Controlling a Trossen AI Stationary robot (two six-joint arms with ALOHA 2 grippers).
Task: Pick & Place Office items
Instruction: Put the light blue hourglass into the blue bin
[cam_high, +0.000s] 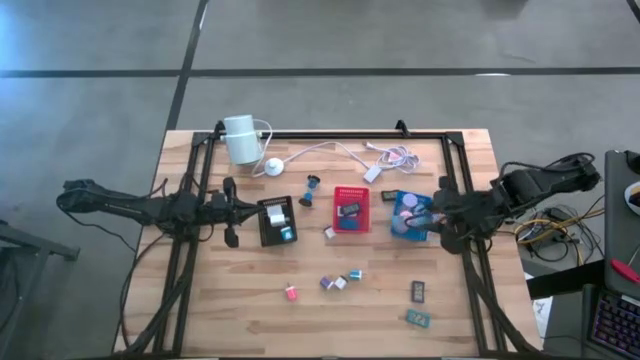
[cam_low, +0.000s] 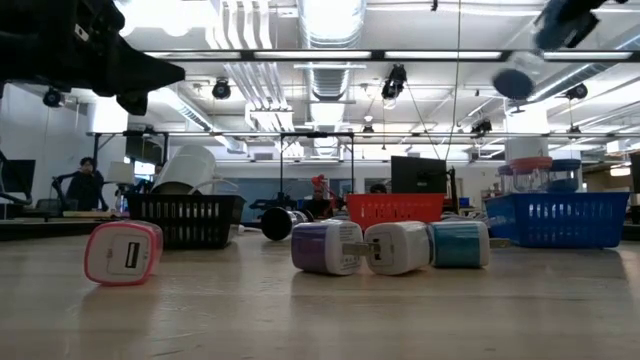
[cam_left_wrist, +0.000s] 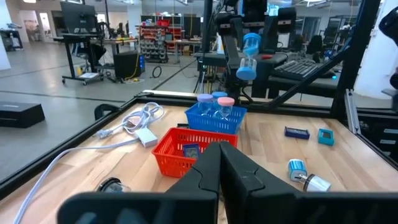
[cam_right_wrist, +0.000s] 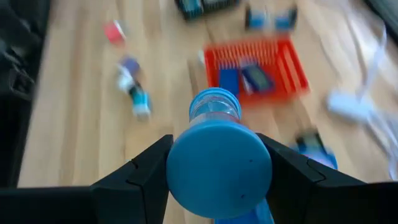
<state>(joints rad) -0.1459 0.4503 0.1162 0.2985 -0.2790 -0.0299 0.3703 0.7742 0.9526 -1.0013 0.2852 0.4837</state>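
Blur hides clips (cam_right_wrist: 247, 78) behind right end effector's (cam_right_wrist: 217, 163) hourglass (cam_right_wrist: 216, 146).

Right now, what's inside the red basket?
The red basket holds two small rectangular pieces, one blue and one dark, lying flat side by side. The high view shows them too. Whether anything smaller hides under them cannot be seen.

The right wrist view was smeared, so the bits in the red tray (cam_right_wrist: 256, 67) were just blue and dark blobs. The right gripper (cam_right_wrist: 217, 163) held a blue hourglass-shaped piece (cam_right_wrist: 217, 158) whose lower end stayed within the picture's edge. In the high view, the stuff in the blue tray (cam_high: 409, 215) sat half under that arm, too small to tell apart.
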